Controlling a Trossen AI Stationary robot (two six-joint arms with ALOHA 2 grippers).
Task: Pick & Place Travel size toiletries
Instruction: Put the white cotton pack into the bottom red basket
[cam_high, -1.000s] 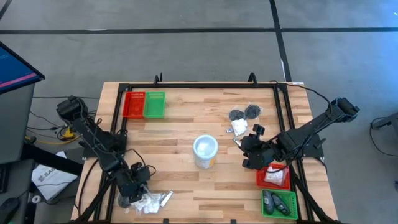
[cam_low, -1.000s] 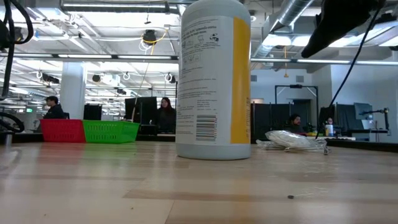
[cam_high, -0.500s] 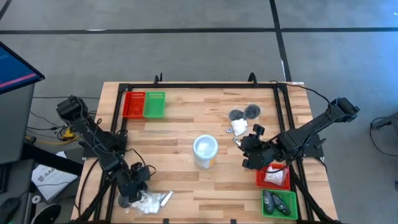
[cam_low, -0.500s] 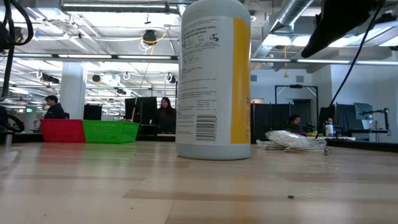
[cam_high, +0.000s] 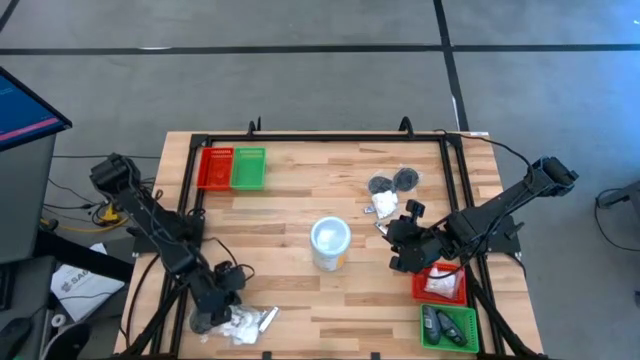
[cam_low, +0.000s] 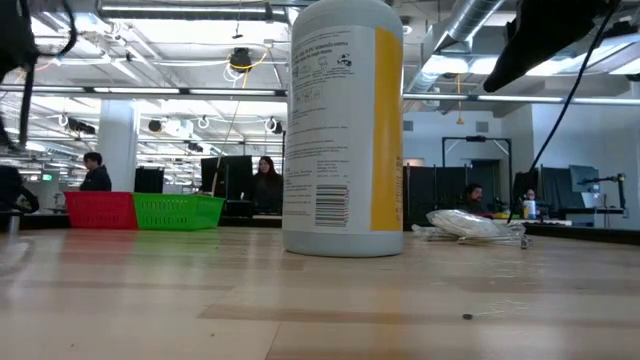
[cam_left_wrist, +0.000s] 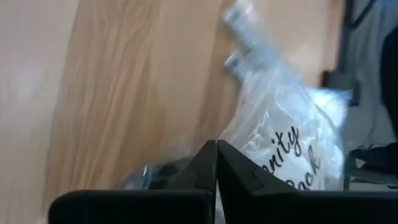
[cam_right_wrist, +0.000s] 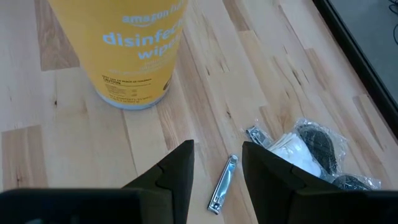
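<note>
At the table's near left corner lies a pile of toiletries (cam_high: 243, 325): white crinkly sachets and a slim silvery tube (cam_high: 266, 319). My left gripper (cam_high: 221, 317) is down at that pile, fingers shut (cam_left_wrist: 216, 149), with a clear printed sachet (cam_left_wrist: 292, 143) right beyond them. My right gripper (cam_high: 395, 246) hangs open (cam_right_wrist: 217, 168) above the table, right of centre. Below it lie a nail clipper (cam_right_wrist: 222, 184) and a small clear sachet holding another nail clipper (cam_right_wrist: 308, 149). Dark round pieces and sachets (cam_high: 388, 192) lie beyond. My left gripper pinches the clear sachet's thin film at its near edge (cam_left_wrist: 233, 134) between its two fingertips. The fingers slant down at it from the table's left side. The fingertips hide the exact spot. Whether the sachet is lifted off the table cannot be told.
A white and yellow wipes canister (cam_high: 330, 243) stands upright at the table's middle. A red and a green tray (cam_high: 232, 168) sit at the far left. Another red tray (cam_high: 441, 284) holding a white sachet and a green tray (cam_high: 448, 326) holding dark items sit at the near right.
</note>
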